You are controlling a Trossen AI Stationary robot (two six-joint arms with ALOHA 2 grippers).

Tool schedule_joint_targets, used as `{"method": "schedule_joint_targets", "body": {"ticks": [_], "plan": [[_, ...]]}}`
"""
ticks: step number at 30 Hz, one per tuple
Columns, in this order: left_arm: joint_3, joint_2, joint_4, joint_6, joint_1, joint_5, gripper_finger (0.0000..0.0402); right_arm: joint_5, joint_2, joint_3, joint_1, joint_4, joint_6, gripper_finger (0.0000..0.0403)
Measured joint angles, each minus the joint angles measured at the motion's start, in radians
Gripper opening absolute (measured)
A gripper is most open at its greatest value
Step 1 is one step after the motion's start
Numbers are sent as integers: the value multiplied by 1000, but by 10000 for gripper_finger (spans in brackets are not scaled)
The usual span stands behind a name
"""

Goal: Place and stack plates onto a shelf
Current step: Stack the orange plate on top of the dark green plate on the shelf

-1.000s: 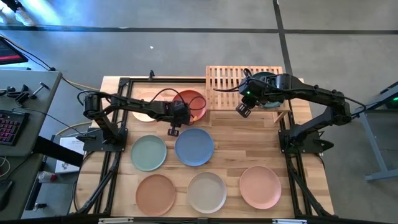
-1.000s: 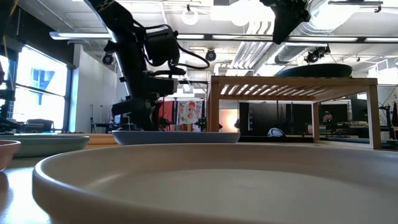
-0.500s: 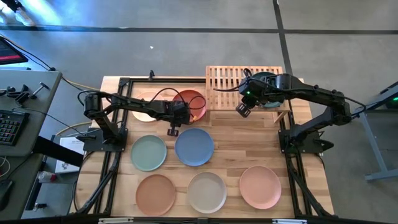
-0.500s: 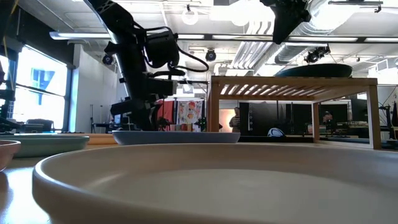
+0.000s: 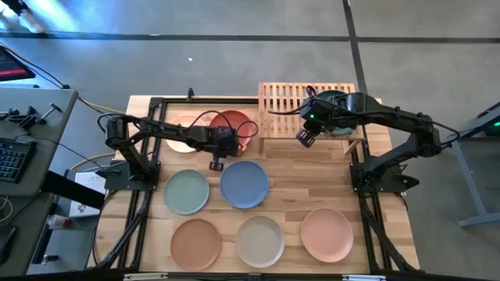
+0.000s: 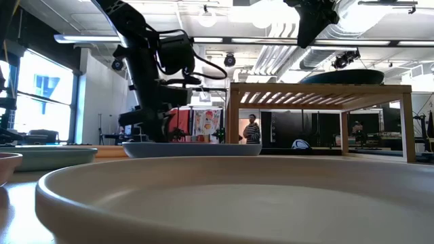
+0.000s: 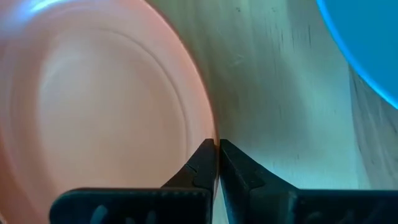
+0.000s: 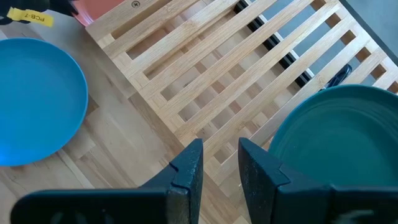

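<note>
At the back of the table — we grip the red-orange plate (image 5: 234, 129).
Our left gripper (image 7: 217, 163) pinches its matte, shallow rim; the right gripper (image 8: 220, 163) hangs parted over the shelf (image 5: 283, 106).

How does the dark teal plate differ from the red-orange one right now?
The dark teal plate lies on the shelf, free of any grip; the red-orange plate sits on the tabletop beside the shelf, and the left claw is shut on its rim. The right claw hovers open by the teal one. Both are round and look equal in size.
</note>
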Motion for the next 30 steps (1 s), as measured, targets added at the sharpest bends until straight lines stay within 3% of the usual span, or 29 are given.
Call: {"method": "schedule_joint_targets", "body": {"ticks": [13,30], "plan": [[0,-67,-61,-26,-70,-83,1,21,0,0,56,32,-3,71],[0,-317,-159,-124,-110,-136,1,24,0,0,203,106,-45,62]]}}
